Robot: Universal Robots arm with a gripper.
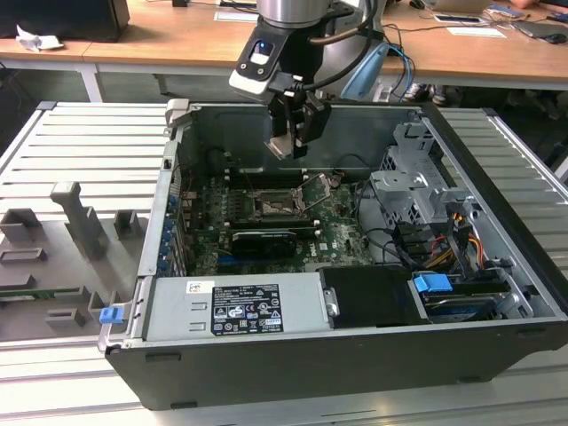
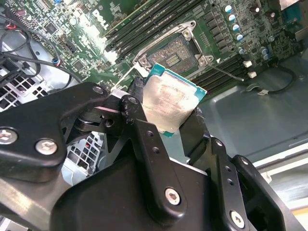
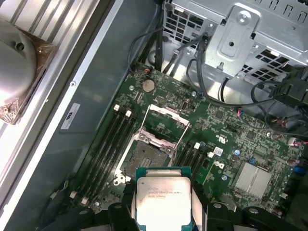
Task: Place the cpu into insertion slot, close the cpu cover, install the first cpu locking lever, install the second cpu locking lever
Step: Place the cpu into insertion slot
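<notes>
Placement of the cpu [image 2: 171, 103] is the step in hand, as I judge it. My pincer [image 2: 168, 113] is clamped nearly wide open on the chip, one finger on each of two opposite edges, and the chip's pale metal top faces the cameras in both wrist views. In the exterior view the pincer [image 1: 293, 142] hangs inside the open computer case [image 1: 266, 373], above the green motherboard [image 1: 337, 226] and clear of it, so the cpu is in the air and touches nothing but my fingers. The insertion slot [image 3: 144, 159] lies below with its dark centre bare, flanked by the long black memory slots [image 3: 111, 139]. The cpu cover [image 3: 169, 114] stands raised on its hinge at one edge of the slot, with the board showing through its window, so I see nothing barring the way down. The cover is not yet closed. In the first wrist view the cpu [image 3: 163, 199] sits near the slot but off to one side of it, not over its centre. Setting the chip down would, to my mind, call for bringing it squarely over the slot, matching its edges to the rim, keeping it level and lowering it gently with no sideways drag. I take the slot's contacts to be delicate. I cannot tell which corner is keyed.
</notes>
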